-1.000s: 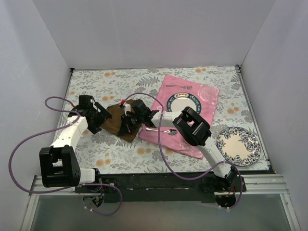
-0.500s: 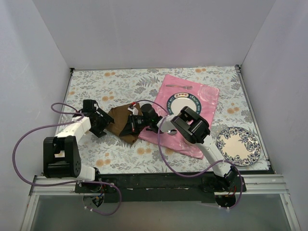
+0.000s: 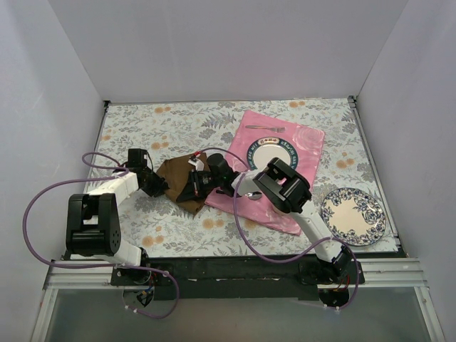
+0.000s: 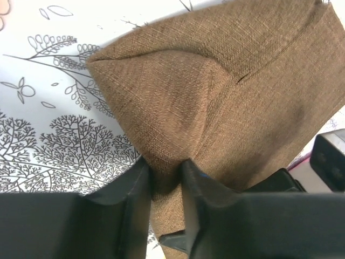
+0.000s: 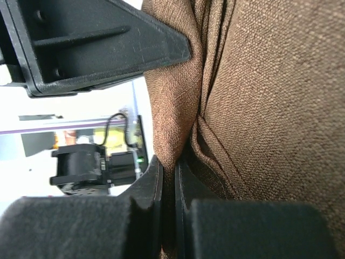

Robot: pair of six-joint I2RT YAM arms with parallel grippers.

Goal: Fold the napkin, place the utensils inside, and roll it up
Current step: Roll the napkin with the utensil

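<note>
Left pincer [image 4: 165,168], wide earlier, now clamps napkin [image 4: 232,91] corner; right pincer [image 5: 168,175] pinches opposite fold. One napkin, two plates [image 3: 353,215], one fork [image 3: 265,128] beyond right pincer.

Partly legible lettering around the rim of the plate on the pink mat

My left tool [image 3: 161,187] and my right tool [image 3: 193,184] pinch the napkin [image 3: 177,171] from opposite sides, so hardly any gap lies between them. Open tabletop [image 3: 142,128] spreads far and left of the napkin. On the right, my right arm [image 3: 285,187], the pink mat [image 3: 310,139], its plate [image 3: 274,153] and a fork [image 3: 265,128] stand in the way.
</note>
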